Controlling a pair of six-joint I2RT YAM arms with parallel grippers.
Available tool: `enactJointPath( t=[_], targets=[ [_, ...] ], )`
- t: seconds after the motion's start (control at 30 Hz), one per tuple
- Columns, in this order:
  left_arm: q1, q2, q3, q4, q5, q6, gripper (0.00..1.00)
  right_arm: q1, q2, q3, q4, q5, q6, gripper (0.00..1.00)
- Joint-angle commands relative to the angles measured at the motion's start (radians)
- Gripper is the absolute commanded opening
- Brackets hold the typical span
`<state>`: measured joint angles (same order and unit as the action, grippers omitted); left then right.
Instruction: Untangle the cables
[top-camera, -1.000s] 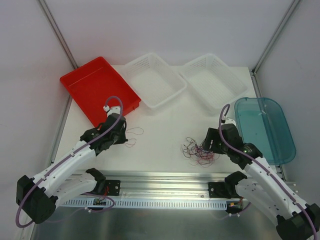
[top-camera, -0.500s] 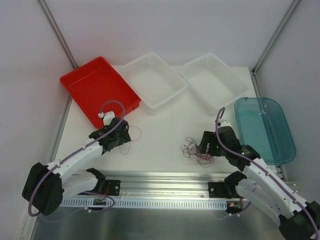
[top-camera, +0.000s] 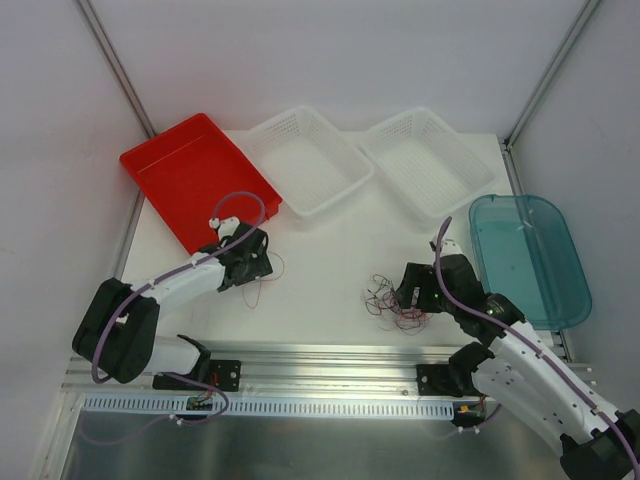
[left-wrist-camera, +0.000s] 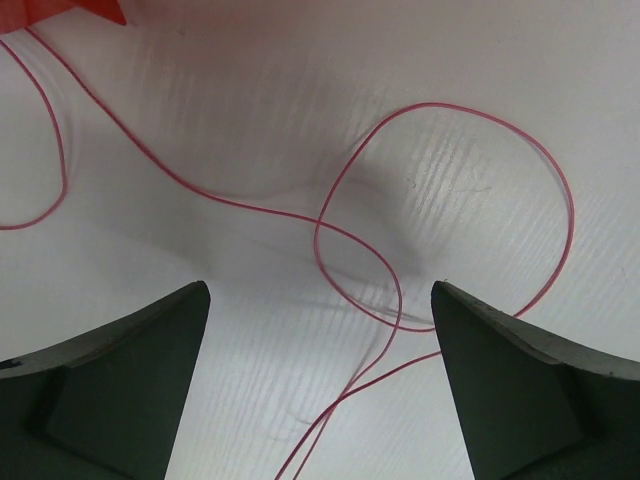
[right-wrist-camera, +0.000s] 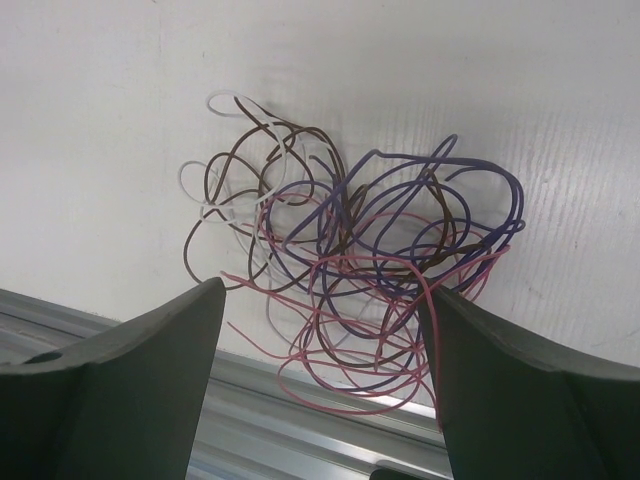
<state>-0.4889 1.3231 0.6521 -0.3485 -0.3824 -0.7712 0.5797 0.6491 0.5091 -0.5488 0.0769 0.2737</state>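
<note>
Your left gripper (left-wrist-camera: 320, 300) hangs jaws apart over one pink wire (left-wrist-camera: 445, 104) lying loose just beside the red tray (top-camera: 185, 165), gripping nothing. Well away from that tray, your right gripper (right-wrist-camera: 320, 295) stands open above the tangle (right-wrist-camera: 350, 240) of wires, likely placed to pick another strand.

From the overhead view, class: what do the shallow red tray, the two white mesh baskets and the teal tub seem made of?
Shallow red tray: likely moulded plastic, smooth, evenly coloured. White mesh baskets: likely plastic, matte, with moulded lattice walls. Teal tub: translucent plastic, seemingly; light shows through.
</note>
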Motion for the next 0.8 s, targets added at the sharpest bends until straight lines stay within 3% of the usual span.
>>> enactJointPath(
  t=[0.0,0.07,0.17,0.3,0.33,0.4,0.6,0.77],
  targets=[
    [0.006,0.054,0.044,0.026,0.02,-0.03,0.94,0.006,-0.012,-0.006,0.026,-0.022,-0.024,0.82],
    [0.006,0.079,0.047,0.028,0.02,-0.039,0.91,0.008,-0.014,-0.007,0.026,-0.023,-0.027,0.82],
    [0.006,0.117,0.046,0.028,0.031,-0.053,0.77,0.006,-0.02,-0.007,0.024,-0.028,-0.03,0.83],
    [0.007,0.13,0.023,0.028,0.051,-0.079,0.38,0.006,-0.035,0.002,0.013,-0.032,-0.03,0.83],
    [0.007,0.126,0.02,0.028,0.053,-0.083,0.18,0.008,-0.04,0.005,0.012,-0.032,-0.03,0.84],
    [0.006,0.111,0.001,0.029,0.063,-0.083,0.02,0.006,-0.048,0.006,0.004,-0.032,-0.031,0.87],
    [-0.033,-0.022,-0.048,0.017,0.109,-0.076,0.0,0.006,-0.06,0.019,-0.011,-0.025,-0.039,0.99],
    [-0.094,-0.189,-0.01,-0.062,0.125,-0.056,0.0,0.006,-0.063,0.04,-0.031,-0.026,-0.044,0.97]
  ],
)
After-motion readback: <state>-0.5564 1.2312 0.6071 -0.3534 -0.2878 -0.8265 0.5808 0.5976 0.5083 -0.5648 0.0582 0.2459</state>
